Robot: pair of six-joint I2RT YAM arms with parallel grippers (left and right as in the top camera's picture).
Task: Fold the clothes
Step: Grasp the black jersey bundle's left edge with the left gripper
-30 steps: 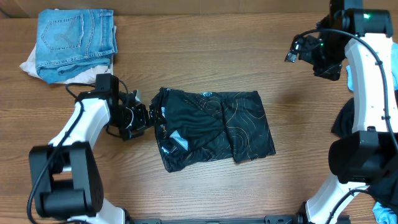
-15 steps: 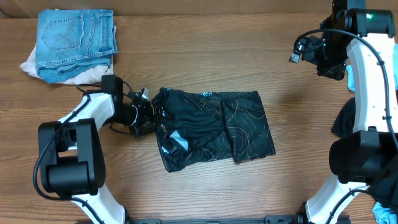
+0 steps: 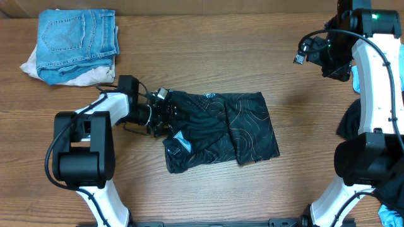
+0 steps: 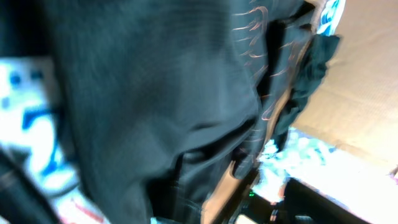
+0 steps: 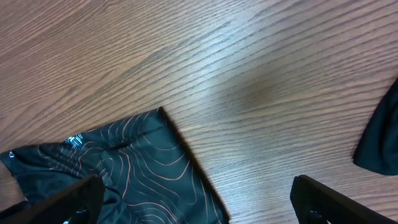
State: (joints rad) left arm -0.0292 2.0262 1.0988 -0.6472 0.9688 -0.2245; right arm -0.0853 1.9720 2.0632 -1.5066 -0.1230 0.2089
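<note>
Overhead: black jersey with tan contour lines, folded flat at mid-table; left gripper at the jersey's left edge, touching cloth, spread or pinching cannot tell; right gripper at far right, well apart from the jersey; jeans folded in the far-left corner.
Left wrist: blurred; dark cloth close up, no fingers made out.
Right wrist: fingers spread wide, nothing between; jersey corner at lower left; black piece at right edge.

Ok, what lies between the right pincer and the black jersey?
Nothing but bare wooden table separates the right pincer and the black jersey, as the overhead view shows.
</note>
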